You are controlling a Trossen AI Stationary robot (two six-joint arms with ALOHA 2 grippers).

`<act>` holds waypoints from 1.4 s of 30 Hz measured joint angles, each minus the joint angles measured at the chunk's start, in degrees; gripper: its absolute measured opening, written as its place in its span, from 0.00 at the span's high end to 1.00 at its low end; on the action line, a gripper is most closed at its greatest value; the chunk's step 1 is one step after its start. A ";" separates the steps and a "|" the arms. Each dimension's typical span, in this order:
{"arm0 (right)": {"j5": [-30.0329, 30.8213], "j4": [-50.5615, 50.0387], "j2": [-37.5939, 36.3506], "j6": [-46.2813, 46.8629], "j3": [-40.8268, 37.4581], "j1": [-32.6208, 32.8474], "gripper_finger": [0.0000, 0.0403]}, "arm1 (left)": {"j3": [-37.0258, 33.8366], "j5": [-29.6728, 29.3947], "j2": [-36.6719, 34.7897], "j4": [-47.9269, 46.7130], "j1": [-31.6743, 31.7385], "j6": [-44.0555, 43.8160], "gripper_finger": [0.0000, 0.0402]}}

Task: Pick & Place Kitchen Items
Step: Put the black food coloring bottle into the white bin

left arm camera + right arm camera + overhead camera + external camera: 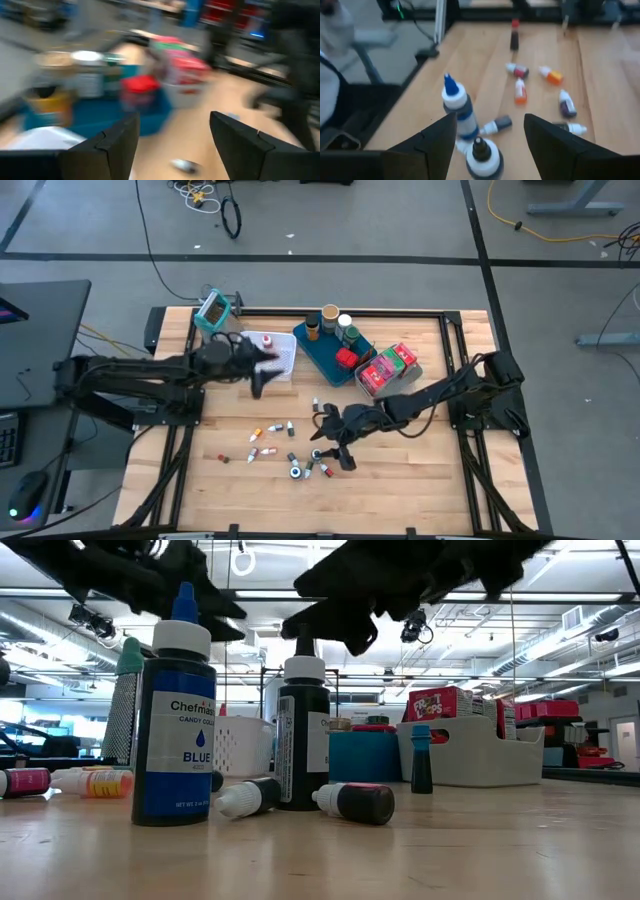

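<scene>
Several thumb-sized bottles lie scattered on the wooden table. Two stand upright near the front: a blue-capped one and a black-capped one. My right gripper hangs open just above and behind these two, touching nothing; in the high view the right gripper is right of them. My left gripper is open and empty, held above the white mesh basket at the far left; in the high view the left gripper is at the basket's near edge.
A blue tray with jars and a red tin stands at the far middle. Beside it on the right is a grey bin with red packets. A small teal device sits at the far left corner. Bare wood lies near the front edge.
</scene>
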 joint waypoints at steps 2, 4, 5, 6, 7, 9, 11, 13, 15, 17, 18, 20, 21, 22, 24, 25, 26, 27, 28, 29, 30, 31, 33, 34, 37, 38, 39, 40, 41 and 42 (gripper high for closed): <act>-0.78 5.28 0.03 1.28 -2.85 0.21 0.40 | -0.01 1.68 -0.15 0.01 -2.43 -0.47 0.37; -2.58 10.00 0.74 2.26 -4.84 0.58 0.40 | -0.01 0.71 -0.12 -0.09 -4.52 -0.88 0.37; -2.94 11.68 1.22 2.47 -5.48 0.95 0.40 | -0.01 -0.21 -0.10 -0.07 -5.42 -1.09 0.37; -2.93 12.86 2.02 2.47 -5.64 1.30 0.40 | -0.01 -1.37 -0.01 -0.04 -6.29 -1.30 0.37; -2.39 13.94 3.03 2.41 -5.60 1.59 0.40 | -0.01 -2.56 0.18 0.02 -7.04 -1.39 0.37; -0.93 14.38 4.73 1.52 -5.64 2.10 0.40 | -0.05 -4.75 0.22 -0.12 -8.31 -1.42 0.37; 0.85 14.93 5.76 0.97 -5.55 2.10 0.41 | -0.05 -6.55 0.22 0.10 -9.16 -1.68 0.37; 1.71 14.76 6.70 0.91 -5.60 2.04 0.45 | -0.05 -7.29 0.22 0.16 -9.81 -2.56 0.37; 1.97 14.81 7.18 0.89 -5.64 1.76 0.51 | -0.05 -7.41 0.22 0.23 -10.14 -3.32 0.37; 1.95 15.10 7.16 0.93 -5.64 1.29 0.58 | -0.05 -7.41 0.22 0.17 -10.36 -3.34 0.37; 1.95 15.09 7.15 0.97 -5.63 1.09 0.63 | -0.05 -7.39 0.22 0.15 -10.36 -3.35 0.37; 2.45 15.24 7.13 1.37 -5.62 0.56 0.70 | -0.05 -7.40 0.22 0.19 -10.34 -3.35 0.37; 3.14 15.40 7.13 1.33 -5.62 0.29 0.72 | -0.05 -7.41 0.22 0.19 -10.34 -3.35 0.37; 3.72 15.65 7.13 1.33 -5.62 0.01 0.72 | -0.05 -7.41 0.22 0.19 -10.34 -3.35 0.37; 4.63 17.03 7.13 1.35 -5.62 -0.63 0.72 | -0.05 -7.41 0.22 0.19 -10.34 -3.35 0.37; 5.90 17.85 6.99 1.33 -5.62 -1.08 0.72 | -0.05 -7.41 0.22 0.19 -10.34 -3.35 0.37; 7.32 18.00 6.61 1.28 -5.62 -1.61 0.72 | -0.05 -7.41 0.16 0.18 -10.34 -3.35 0.37; 8.91 18.23 6.15 0.94 -5.60 -2.27 0.72 | -0.05 -7.39 -0.13 0.12 -10.34 -3.35 0.37; 11.10 18.30 5.61 0.87 -5.41 -3.08 0.72 | -0.05 -7.39 -0.48 0.19 -10.34 -3.35 0.37; 13.78 18.33 5.00 0.94 -5.03 -4.09 0.72 | -0.05 -7.39 -0.86 0.47 -10.34 -3.37 0.37; 16.84 18.41 4.45 1.21 -4.48 -5.10 0.72 | -0.05 -7.39 -1.39 0.48 -10.34 -3.48 0.37; 19.92 19.17 4.00 1.53 -3.81 -6.13 0.72 | -0.05 -7.41 -2.05 0.39 -10.32 -3.83 0.37; 26.76 22.16 3.69 2.30 -2.51 -8.09 0.71 | -0.05 -7.43 -3.71 0.48 -10.32 -4.80 0.37; 28.53 23.66 3.69 2.34 -1.75 -9.14 0.70 | -0.05 -7.49 -4.63 0.47 -10.32 -4.48 0.37; 28.39 24.97 3.87 0.89 1.23 -12.76 0.69 | -0.05 -7.64 -7.61 0.58 -10.32 -0.50 0.37; 28.17 25.17 4.38 0.71 2.52 -13.91 0.69 | -0.05 -7.65 -8.58 0.43 -10.32 1.00 0.37; 27.93 25.06 4.99 0.70 3.64 -15.01 0.69 | -0.05 -7.64 -9.54 0.32 -10.32 2.07 0.37; 27.64 24.33 5.71 0.65 4.81 -16.14 0.70 | -0.05 -7.65 -10.31 0.46 -10.31 2.64 0.37; 26.68 23.77 6.82 0.39 6.20 -17.25 0.70 | -0.05 -7.65 -10.98 0.60 -10.30 3.17 0.37; 25.75 23.17 8.01 0.02 7.62 -18.23 0.70 | -0.05 -7.65 -11.60 0.43 -10.30 3.83 0.37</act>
